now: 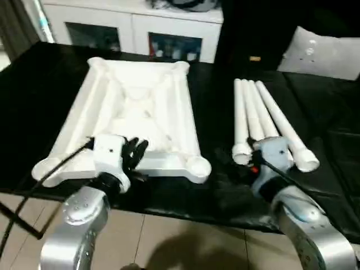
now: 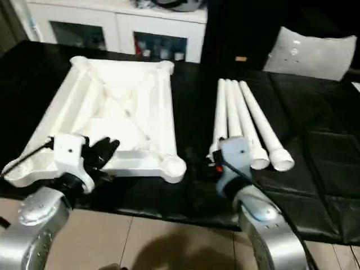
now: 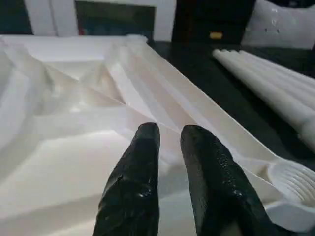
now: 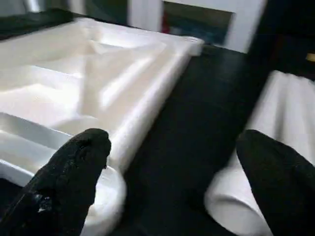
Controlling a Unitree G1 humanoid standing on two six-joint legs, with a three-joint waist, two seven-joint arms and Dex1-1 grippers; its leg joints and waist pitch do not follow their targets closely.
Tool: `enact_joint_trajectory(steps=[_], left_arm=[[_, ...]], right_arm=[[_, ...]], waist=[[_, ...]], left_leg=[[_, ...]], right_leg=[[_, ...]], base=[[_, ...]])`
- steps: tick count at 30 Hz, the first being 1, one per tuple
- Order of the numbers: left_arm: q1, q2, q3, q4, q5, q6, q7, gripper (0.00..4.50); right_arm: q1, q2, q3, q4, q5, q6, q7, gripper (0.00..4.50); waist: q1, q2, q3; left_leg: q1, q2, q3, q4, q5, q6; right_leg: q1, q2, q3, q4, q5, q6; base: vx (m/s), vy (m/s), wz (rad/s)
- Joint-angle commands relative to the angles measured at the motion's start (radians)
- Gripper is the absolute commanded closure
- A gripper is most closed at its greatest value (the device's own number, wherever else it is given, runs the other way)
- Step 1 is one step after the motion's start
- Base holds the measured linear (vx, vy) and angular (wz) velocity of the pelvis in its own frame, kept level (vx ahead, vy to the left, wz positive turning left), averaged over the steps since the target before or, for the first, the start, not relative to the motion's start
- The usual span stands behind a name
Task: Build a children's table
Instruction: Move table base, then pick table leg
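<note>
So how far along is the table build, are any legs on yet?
No legs on yet. The tabletop lies ribbed side up, its near right socket empty. All four legs lie loose beside it. The right tool is open near the leg ends; the left tool hovers over the top, holding nothing. All four legs remain.

Black table (image 1: 208, 112) – white tabletop (image 1: 135, 107) upside down on left, four legs (image 1: 264, 115) w/ flared ends right

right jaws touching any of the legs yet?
Apart. In the right wrist view the right gripper stands wide open, bare black table between its fingers; the nearest leg lies beyond them, not clamped.
</note>
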Motion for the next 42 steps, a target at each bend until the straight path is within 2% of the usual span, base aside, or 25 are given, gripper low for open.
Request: enact_joint_trajectory(steps=[1, 2, 3, 4, 5, 6, 7, 8, 9, 10, 12, 13, 14, 15, 16, 17, 19, 21, 23, 24, 29, 31, 32, 37, 42], left_arm=[[-0.005, 0.003, -0.008, -0.024, -0.005, 0.015, 0.001, 3.52], [-0.005, 0.008, -0.014, -0.026, -0.004, 0.015, -0.002, 3.52], [-0.006, 0.012, -0.018, -0.029, -0.004, 0.017, -0.005, 3.52], [-0.006, 0.014, -0.020, -0.030, -0.005, 0.020, -0.007, 3.52], [-0.007, 0.015, -0.023, -0.031, -0.005, 0.022, -0.009, 3.52], [-0.008, 0.015, -0.024, -0.033, -0.006, 0.024, -0.011, 3.52], [-0.009, 0.015, -0.026, -0.033, -0.007, 0.027, -0.014, 3.52], [-0.010, 0.017, -0.031, -0.034, -0.008, 0.030, -0.019, 3.52], [-0.011, 0.020, -0.036, -0.036, -0.009, 0.033, -0.025, 3.52], [-0.011, 0.024, -0.046, -0.039, -0.009, 0.036, -0.030, 3.52], [-0.010, 0.026, -0.051, -0.041, -0.009, 0.038, -0.032, 3.52], [-0.010, 0.027, -0.058, -0.042, -0.010, 0.039, -0.037, 3.52], [-0.009, 0.029, -0.062, -0.043, -0.010, 0.040, -0.039, 3.52], [-0.009, 0.035, -0.076, -0.045, -0.008, 0.039, -0.047, 3.52], [-0.008, 0.035, -0.082, -0.046, -0.015, 0.037, -0.055, 3.52], [-0.007, 0.036, -0.084, -0.047, -0.016, 0.037, -0.057, 3.52], [-0.004, 0.054, -0.113, -0.053, -0.021, 0.045, -0.085, 3.52], [-0.003, 0.050, -0.114, -0.050, -0.030, 0.046, -0.089, 3.52], [-0.002, 0.047, -0.114, -0.050, -0.032, 0.047, -0.088, 3.52], [-0.001, 0.044, -0.118, -0.050, -0.025, 0.048, -0.085, 3.52], [-0.007, 0.037, -0.130, -0.035, -0.015, 0.041, -0.076, 3.52], [-0.017, 0.038, -0.132, -0.027, -0.018, 0.043, -0.074, 3.52], [-0.025, 0.042, -0.128, -0.020, -0.023, 0.050, -0.078, 3.52], [-0.027, 0.040, -0.085, -0.024, -0.116, 0.108, -0.131, 3.52], [-0.028, 0.147, -0.149, -0.078, -0.121, 0.146, -0.241, 3.08]], right_arm=[[-0.008, -0.013, 0.006, -0.008, -0.010, -0.009, 0.015, 0.00], [-0.010, -0.015, 0.012, -0.010, -0.014, -0.002, 0.018, 0.00], [-0.014, -0.017, 0.017, -0.010, -0.025, 0.002, 0.016, 0.00], [-0.018, -0.012, 0.016, -0.010, -0.026, 0.006, 0.010, 0.00], [-0.023, -0.001, 0.009, -0.010, -0.026, 0.009, -0.002, 0.00], [-0.027, 0.005, 0.004, -0.010, -0.028, 0.009, -0.012, 0.00], [-0.029, 0.018, -0.006, -0.009, -0.023, 0.014, -0.026, 0.00], [-0.034, 0.020, -0.011, -0.005, -0.026, 0.019, -0.035, 0.00], [-0.037, 0.020, -0.014, -0.002, -0.029, 0.023, -0.040, 0.00], [-0.040, 0.016, -0.016, 0.002, -0.036, 0.025, -0.042, 0.00], [-0.041, 0.015, -0.017, 0.003, -0.041, 0.029, -0.045, 0.00], [-0.043, 0.012, -0.020, 0.004, -0.050, 0.044, -0.054, 0.00], [-0.045, 0.011, -0.021, 0.005, -0.057, 0.055, -0.061, 0.00], [-0.051, 0.012, -0.031, 0.008, -0.070, 0.085, -0.082, 0.00], [-0.057, 0.014, -0.038, 0.011, -0.071, 0.100, -0.091, 0.00], [-0.058, 0.014, -0.040, 0.012, -0.072, 0.102, -0.093, 0.00], [-0.073, 0.015, -0.056, 0.005, -0.080, 0.147, -0.113, 0.00], [-0.076, 0.011, -0.058, -0.004, -0.096, 0.188, -0.134, 0.00], [-0.075, 0.011, -0.059, -0.005, -0.100, 0.199, -0.139, 0.00], [-0.068, 0.021, -0.069, -0.009, -0.088, 0.202, -0.143, 0.00], [-0.084, 0.032, -0.079, -0.021, -0.073, 0.229, -0.144, 0.00], [-0.120, 0.024, -0.079, -0.015, -0.074, 0.259, -0.136, 0.00], [-0.154, 0.014, -0.072, 0.002, -0.073, 0.303, -0.122, 0.00], [-0.249, 0.000, -0.078, 0.085, -0.047, 0.402, -0.088, 0.00], [-0.351, -0.007, -0.095, 0.192, -0.013, 0.541, -0.056, 0.00]], waist=[[-0.015, 0.009, -0.016], [-0.018, 0.010, -0.015], [0.005, -0.009, -0.015], [0.013, 0.012, -0.022], [0.016, 0.000, -0.023], [0.016, 0.020, -0.036], [-0.002, 0.045, -0.049], [-0.016, 0.052, -0.048], [-0.057, 0.052, -0.062], [-0.046, 0.052, -0.070], [-0.043, 0.046, -0.055], [-0.053, 0.024, -0.059], [-0.050, -0.013, -0.054], [-0.043, -0.040, -0.057], [-0.012, -0.048, -0.043], [-0.008, -0.055, -0.052], [-0.007, -0.037, -0.061], [-0.029, -0.001, -0.061], [-0.036, 0.008, -0.080], [-0.031, 0.005, -0.078], [-0.016, -0.010, -0.060], [-0.023, -0.008, -0.060], [-0.035, -0.011, -0.064], [-0.062, -0.014, -0.054], [-0.049, -0.013, -0.061]], left_leg=[[0.065, 0.070, -0.042, -0.079, -0.622, -0.040], [0.065, 0.067, -0.043, -0.083, -0.629, -0.039], [-0.039, 0.033, -0.058, -0.093, -0.540, 0.018], [-0.055, 0.024, -0.047, -0.073, -0.431, 0.054], [-0.053, 0.020, -0.042, -0.044, -0.344, 0.098], [-0.071, 0.028, -0.049, -0.013, -0.161, 0.152], [0.019, 0.059, -0.043, -0.046, -0.176, 0.102], [0.083, 0.098, -0.084, -0.077, -0.206, 0.094], [0.162, 0.164, -0.176, -0.107, -0.225, 0.149], [0.177, 0.161, -0.179, -0.071, -0.099, 0.240], [0.127, 0.128, -0.120, -0.079, 0.059, 0.324], [0.115, 0.109, -0.086, -0.087, 0.040, 0.364], [0.079, 0.046, -0.036, -0.074, -0.103, 0.322], [0.047, -0.001, -0.015, -0.057, -0.208, 0.276], [0.026, -0.045, -0.006, 0.047, -0.264, 0.186], [-0.008, -0.030, -0.039, 0.078, -0.180, 0.157], [-0.052, -0.014, -0.064, 0.023, 0.093, 0.072], [-0.030, 0.010, -0.059, -0.025, 0.262, 0.051], [0.006, 0.020, -0.068, -0.005, 0.455, 0.021], [0.056, 0.034, 0.009, -0.012, 0.304, -0.130], [0.043, -0.012, 0.052, -0.012, -0.194, -0.190], [0.051, 0.006, 0.049, -0.018, -0.231, -0.147], [0.011, 0.023, 0.014, -0.035, -0.158, -0.080], [0.021, 0.022, 0.007, -0.026, -0.204, -0.045], [0.020, 0.031, 0.005, -0.032, -0.156, -0.048]], right_leg=[[-0.002, -0.106, 0.046, -0.140, -0.587, -0.056], [0.015, -0.110, 0.045, -0.147, -0.591, -0.058], [0.104, -0.154, 0.022, -0.156, -0.616, -0.047], [0.126, -0.183, 0.034, -0.172, -0.664, -0.029], [0.127, -0.214, 0.032, -0.196, -0.703, -0.022], [0.160, -0.229, -0.014, -0.216, -0.623, -0.049], [0.106, -0.159, -0.007, -0.193, -0.519, -0.063], [0.064, -0.101, -0.031, -0.134, -0.363, -0.081], [-0.027, -0.050, -0.028, 0.018, -0.166, -0.046], [-0.083, -0.059, -0.007, 0.073, -0.111, 0.029], [-0.109, -0.060, -0.004, 0.113, -0.017, 0.095], [-0.111, -0.071, 0.009, 0.083, 0.062, 0.086], [-0.075, -0.101, 0.048, -0.022, 0.120, 0.038], [-0.028, -0.118, 0.087, -0.058, 0.062, 0.042], [0.016, -0.221, 0.180, -0.161, -0.484, -0.001], [0.058, -0.260, 0.196, -0.162, -0.572, -0.044], [0.071, -0.186, 0.153, -0.076, -0.054, -0.156], [0.021, -0.101, 0.088, -0.025, 0.302, -0.149], [0.009, -0.087, 0.080, -0.007, 0.527, -0.167], [-0.045, -0.024, 0.111, -0.019, 0.381, -0.132], [-0.051, 0.029, 0.187, -0.086, -0.039, -0.003], [-0.065, 0.016, 0.188, -0.096, -0.131, 0.013], [-0.025, -0.046, 0.174, -0.074, -0.067, -0.027], [-0.048, -0.053, 0.168, -0.101, -0.282, -0.065], [-0.050, -0.056, 0.152, -0.086, -0.189, -0.074]], base=[[0.030, 0.075, -0.07], [0.055, 0.073, -0.10], [0.055, 0.073, -0.10], [0.071, 0.068, 0.14], [0.100, 0.072, 0.41], [0.100, 0.072, 0.41], [0.115, 0.078, 0.46], [0.109, 0.068, 0.21], [0.109, 0.068, 0.21], [0.135, 0.051, 0.07], [0.144, 0.029, 0.12], [0.122, -0.016, 0.02], [0.101, -0.083, -0.02], [0.101, -0.083, -0.02], [0.105, -0.112, -0.02], [0.115, -0.080, -0.04], [0.110, -0.063, -0.07], [0.097, -0.010, -0.14], [0.067, 0.030, -0.06], [0.060, 0.037, -0.06], [-0.028, 0.022, -0.55], [-0.055, -0.007, -0.40], [-0.053, -0.020, -0.11], [-0.022, -0.009, 0.00], [0.000, 0.000, 0.00]])
